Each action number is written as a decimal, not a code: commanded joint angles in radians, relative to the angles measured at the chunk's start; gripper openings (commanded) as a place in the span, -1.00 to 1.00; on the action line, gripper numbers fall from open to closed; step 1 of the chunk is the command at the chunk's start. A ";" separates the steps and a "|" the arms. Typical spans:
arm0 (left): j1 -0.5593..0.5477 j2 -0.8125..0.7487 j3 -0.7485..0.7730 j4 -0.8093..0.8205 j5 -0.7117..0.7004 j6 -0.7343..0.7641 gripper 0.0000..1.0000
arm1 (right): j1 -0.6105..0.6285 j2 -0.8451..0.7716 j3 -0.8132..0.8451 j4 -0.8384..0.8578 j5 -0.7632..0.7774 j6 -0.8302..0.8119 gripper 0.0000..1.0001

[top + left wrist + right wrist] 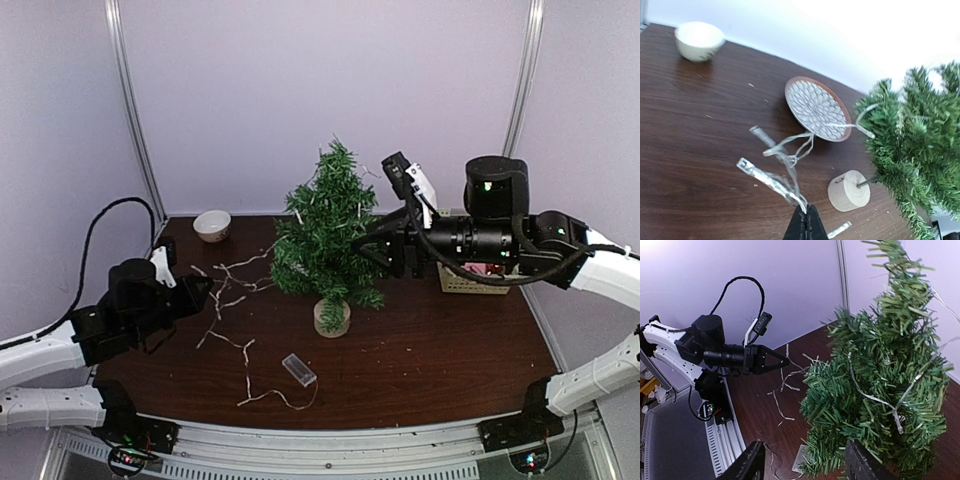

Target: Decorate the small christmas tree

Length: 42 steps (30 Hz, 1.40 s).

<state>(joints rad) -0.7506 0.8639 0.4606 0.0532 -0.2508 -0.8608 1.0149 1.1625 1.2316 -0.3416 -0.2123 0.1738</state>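
The small christmas tree [328, 235] stands upright near the middle of the table, slightly toward the back, on its pale round base [332, 318]. A thin light string [785, 155] is draped across its dark green branches. The string trails off the tree's left side and lies in loose loops on the table. It ends at a small clear battery box [298, 369] lying toward the near edge.

The right gripper [372, 247] is level with the tree's right flank, its two fingers [752, 465] standing well apart. The lower branches fill the gap in its wrist view, and whether they touch the fingers cannot be told. The left gripper [806, 222] hangs over the left part of the table with its jaws pressed together, pinching a strand of the string at their tip.

In the left wrist view, a patterned plate [817, 107] with a brown rim lies just behind the base. A small white bowl [212, 225] sits in the back left corner. A pale woven basket [470, 280] sits at the right side, partly hidden by the right arm.

The table [450, 350] is dark brown wood with a dull sheen, and a ridged metal rail [330, 440] runs along its near edge. Plain pale lavender walls enclose it on three sides, with a slim metal pole [135, 110] in each back corner.
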 commanded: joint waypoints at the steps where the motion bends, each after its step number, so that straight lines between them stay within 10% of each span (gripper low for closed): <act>1: -0.021 -0.200 0.064 -0.295 -0.182 0.030 -1.00 | 0.050 0.034 0.079 0.003 -0.015 -0.028 0.14; 10: -0.103 -0.121 0.361 -0.380 -0.133 0.102 -1.00 | 0.147 0.152 0.227 -0.030 -0.008 -0.056 0.05; 23: -0.512 0.074 0.527 -0.123 -0.344 0.390 -1.00 | 0.236 0.336 0.441 -0.095 0.062 -0.078 -0.02; 42: -0.602 0.119 0.546 -0.010 -0.365 0.369 -1.00 | 0.251 0.455 0.495 -0.077 0.145 -0.087 -0.16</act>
<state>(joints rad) -1.3426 0.9768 0.9768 -0.0208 -0.6033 -0.4866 1.2594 1.6062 1.6859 -0.4301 -0.1070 0.0994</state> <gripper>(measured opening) 0.008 0.430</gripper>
